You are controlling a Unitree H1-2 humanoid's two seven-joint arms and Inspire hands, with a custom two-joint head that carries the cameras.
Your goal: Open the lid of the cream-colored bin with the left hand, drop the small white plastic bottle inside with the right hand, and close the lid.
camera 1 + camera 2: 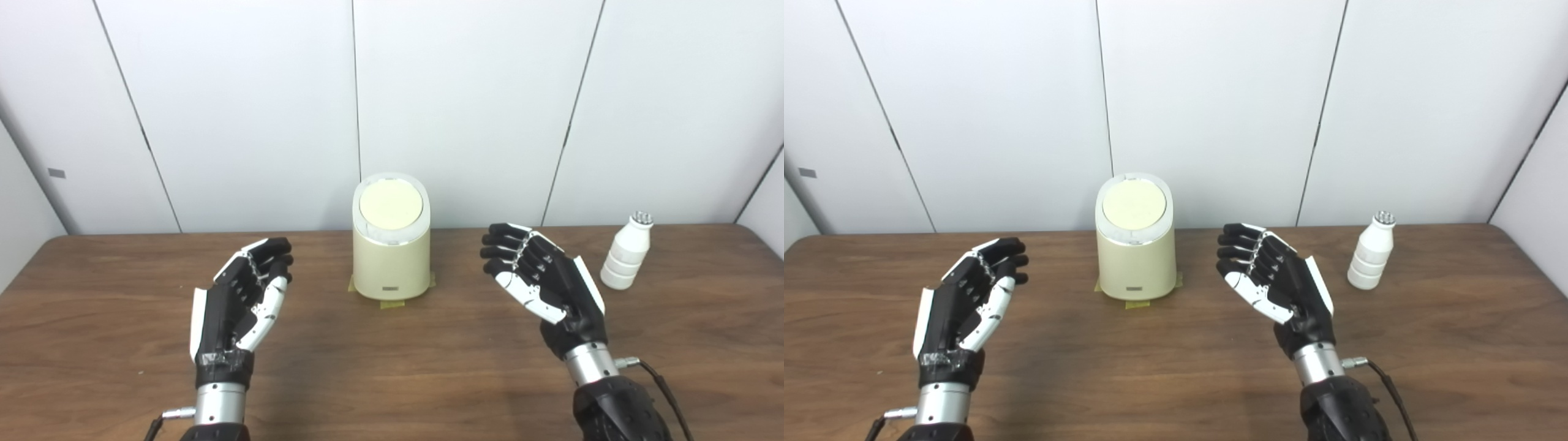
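Cream bin (391,257) lid (391,203) shut | bottle (626,252) upright, right | both hands' fingers partly curled, empty

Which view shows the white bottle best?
The left eye view: the bottle stands upright, whole and slightly larger, right of the right hand. The right eye view shows it whole too, just a little smaller.
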